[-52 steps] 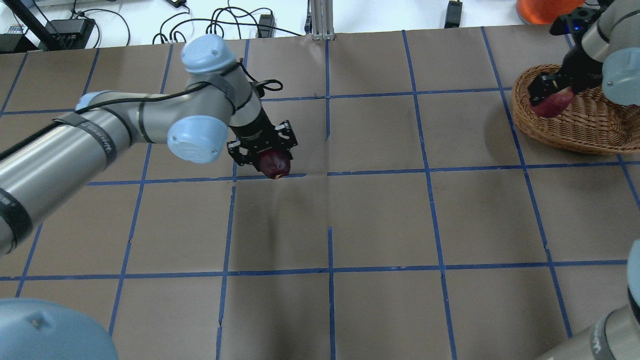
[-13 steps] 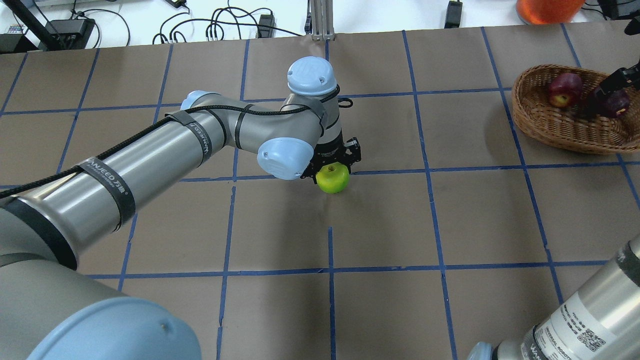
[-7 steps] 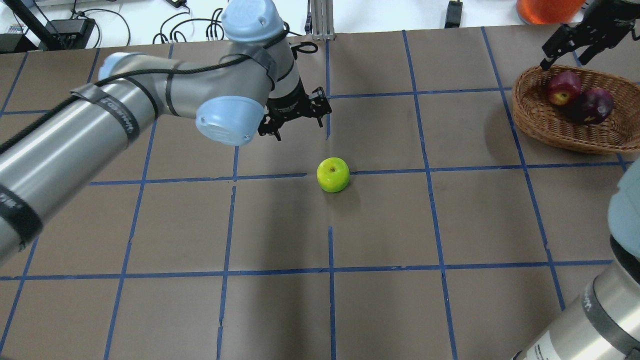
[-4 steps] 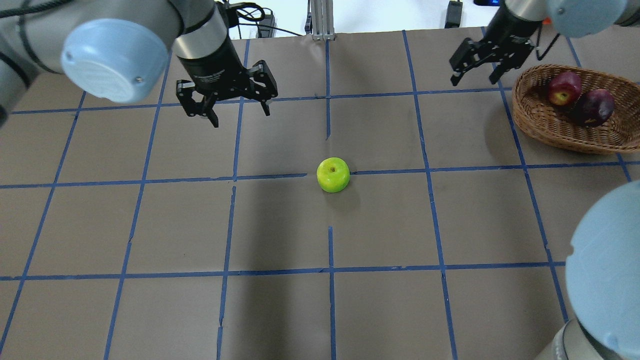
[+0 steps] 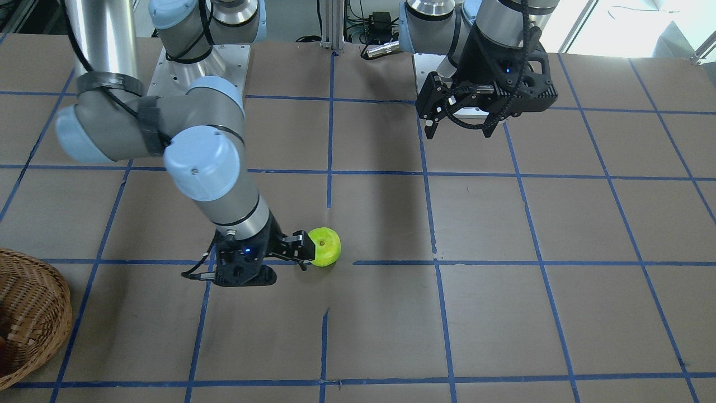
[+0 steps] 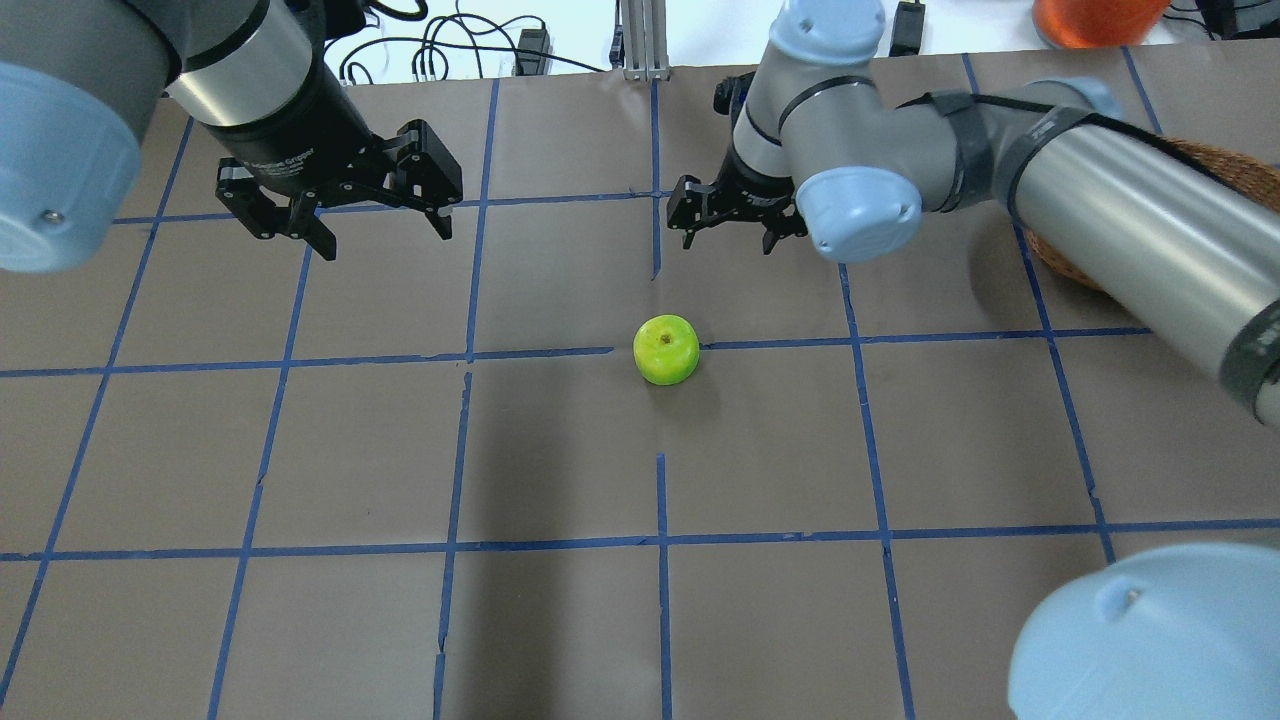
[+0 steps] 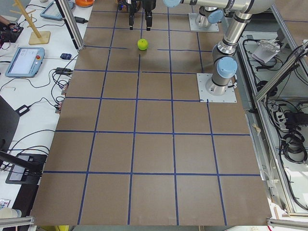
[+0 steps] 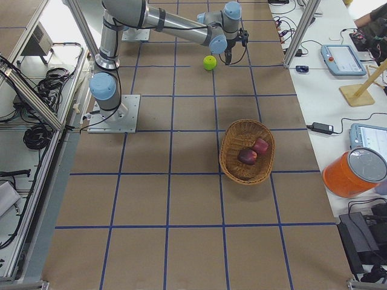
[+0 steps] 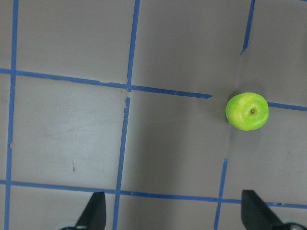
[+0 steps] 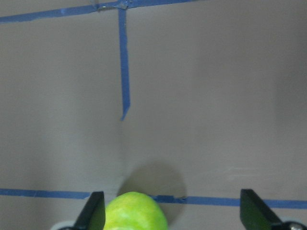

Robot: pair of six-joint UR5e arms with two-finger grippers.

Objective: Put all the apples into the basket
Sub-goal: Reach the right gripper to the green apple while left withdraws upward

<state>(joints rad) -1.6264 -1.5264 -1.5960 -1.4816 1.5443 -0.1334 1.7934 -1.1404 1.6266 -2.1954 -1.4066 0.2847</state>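
— Since the green apple (image 6: 666,349) lies loose mid-table, well apart from the wicker basket (image 8: 221,154), what hazard do we log?
— Item: right gripper (image 6: 728,240), jaws spread, empty, apple off-centre near one finger. We judge a closing nudge could roll it away. Left gripper (image 6: 385,240): spread, empty, apart.
— Surface, room?
— Brown paper (image 6: 560,450), blue tape grid (image 6: 660,545); tablets (image 8: 341,59), cables (image 6: 440,50), orange container (image 8: 354,172) at the edges. Red apple (image 8: 261,145), maroon apple (image 8: 247,156): in basket.

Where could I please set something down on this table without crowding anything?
The near half of the brown papered table, robot-side of the lime green apple, is bare. Crowded: around the apple, where the right claw sits open, and at the round wicker basket.
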